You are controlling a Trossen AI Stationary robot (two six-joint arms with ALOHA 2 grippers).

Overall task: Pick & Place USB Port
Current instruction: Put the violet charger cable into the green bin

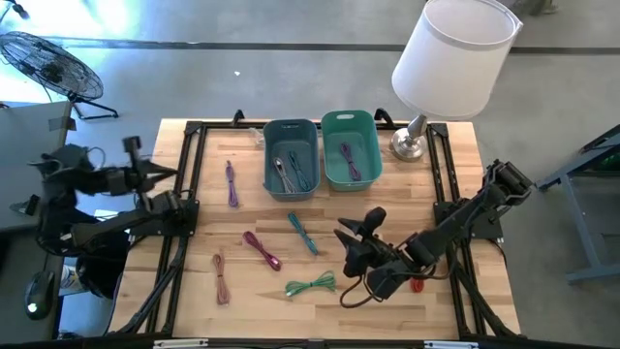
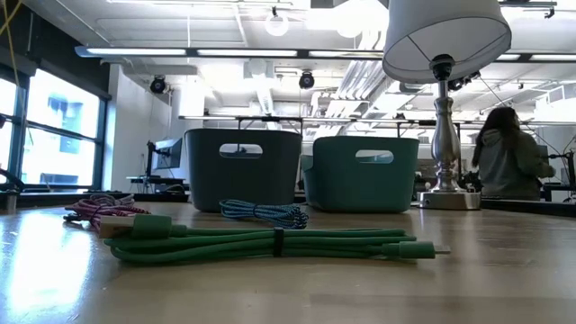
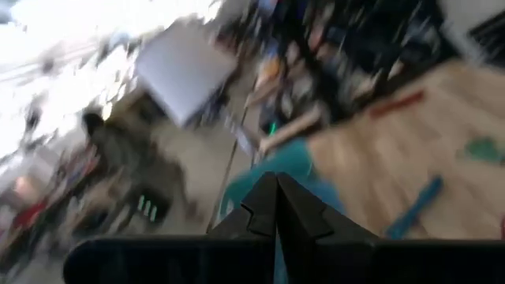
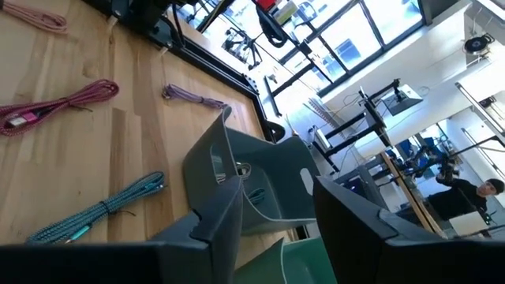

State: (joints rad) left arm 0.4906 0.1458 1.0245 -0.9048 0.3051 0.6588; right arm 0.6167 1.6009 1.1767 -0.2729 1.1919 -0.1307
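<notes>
Several bundled USB cables lie flat on the wooden table: purple (image 1: pixel 232 182), teal (image 1: pixel 303 234), magenta (image 1: pixel 262 250), pink (image 1: pixel 221 278) and green (image 1: pixel 310 285). The green one (image 2: pixel 270 243) is nearest in the low view. A blue-grey bin (image 1: pixel 291 158) and a green bin (image 1: pixel 350 147) at the far side each hold cables. My right gripper (image 1: pixel 352 244) hangs open above the table, right of the teal cable (image 4: pixel 99 209) and up-right of the green one, touching nothing. My left gripper (image 1: pixel 165 175) is moving, shut (image 3: pixel 276 197), at the table's left edge.
A lamp with a white shade (image 1: pixel 450 58) stands on its metal base (image 1: pixel 412 145) at the far right corner, beside the green bin. A black frame (image 1: pixel 189 174) runs along both table sides. A person (image 2: pixel 508 153) sits in the room beyond.
</notes>
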